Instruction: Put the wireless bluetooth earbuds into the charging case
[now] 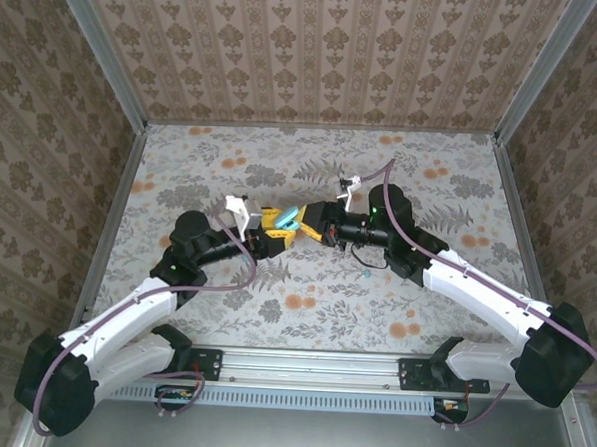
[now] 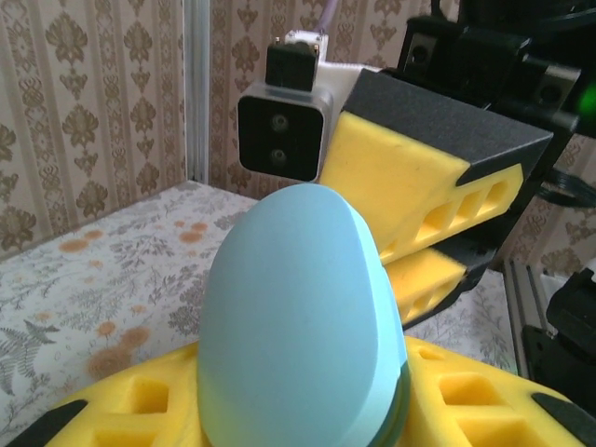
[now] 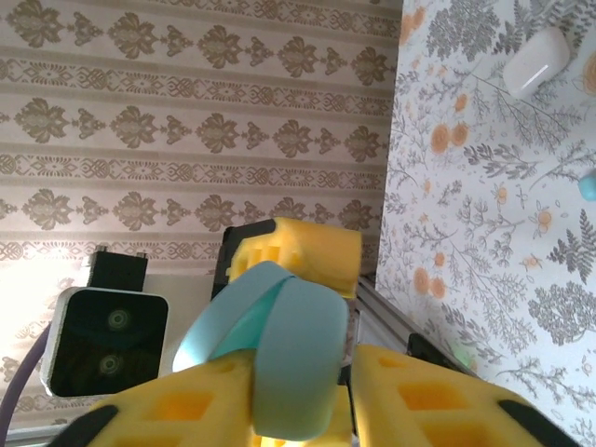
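Note:
The pale blue egg-shaped charging case (image 1: 287, 219) hangs above the middle of the table between both grippers. My left gripper (image 1: 274, 226) is opening around it, with yellow fingers (image 2: 466, 400) on either side of the case (image 2: 298, 317). In the right wrist view the case (image 3: 293, 354) shows edge-on, its lid slightly ajar. My right gripper (image 3: 307, 396) straddles it, the left finger against it and a thin gap at the right finger (image 3: 419, 391). One teal earbud (image 1: 367, 270) lies on the table near the right arm. A pale whitish rounded object lies further off.
The floral tablecloth (image 1: 304, 304) carries printed orange dots. Patterned walls and metal posts (image 1: 124, 104) close the table in on three sides. The two wrists and their cables crowd the centre. A rail (image 1: 311, 364) runs along the near edge.

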